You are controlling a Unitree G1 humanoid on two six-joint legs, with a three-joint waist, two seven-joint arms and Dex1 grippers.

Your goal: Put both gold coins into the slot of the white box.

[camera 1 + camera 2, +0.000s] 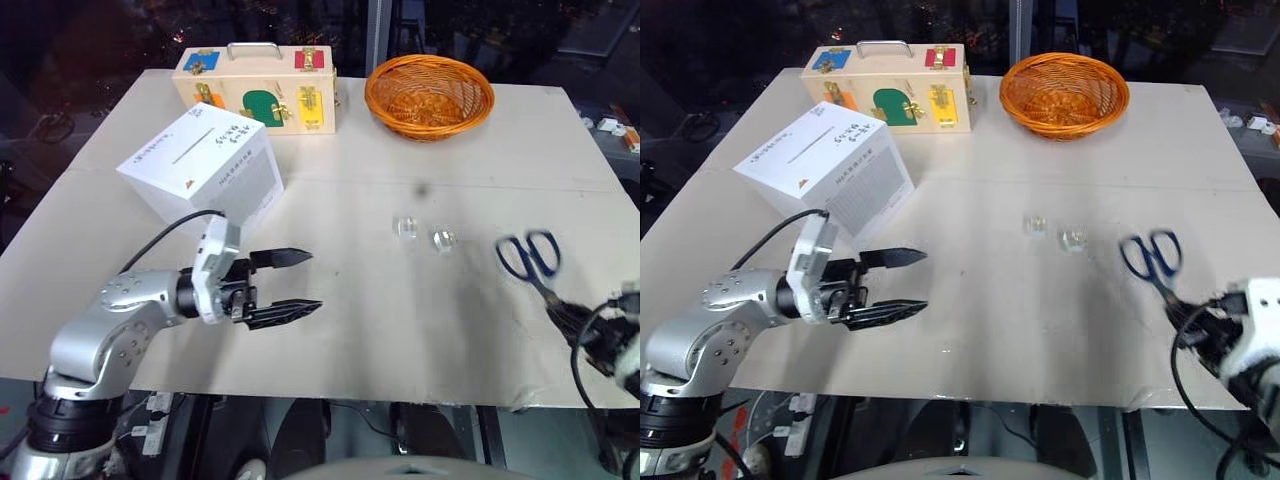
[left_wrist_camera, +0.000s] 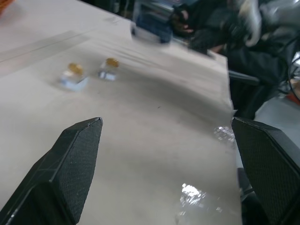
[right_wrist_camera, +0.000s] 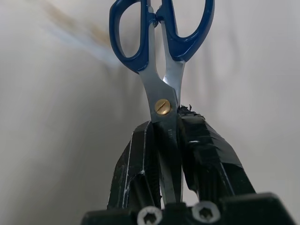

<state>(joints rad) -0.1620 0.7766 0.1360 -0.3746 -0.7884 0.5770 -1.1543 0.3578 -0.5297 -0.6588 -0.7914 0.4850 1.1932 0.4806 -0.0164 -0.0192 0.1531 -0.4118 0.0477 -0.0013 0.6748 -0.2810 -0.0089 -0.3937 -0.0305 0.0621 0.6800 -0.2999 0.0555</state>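
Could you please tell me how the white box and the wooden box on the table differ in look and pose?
The white box is a cube-like carton with fine black print, a small orange triangle and a thin dark slot on its upward face; the wooden box is longer and flatter, with coloured latches and a metal handle on top. The white box sits turned at an angle, nearer the robot; the wooden box stands square along the far edge. Both rest on the table.

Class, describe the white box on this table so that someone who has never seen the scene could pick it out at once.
Start at the wooden box with coloured latches at the table's far edge. Just in front of it, nearer the robot's left, sits the white box. Unlike its wooden neighbour, it is a plain white cube with fine black print, a small orange triangle and a thin dark slot on top.
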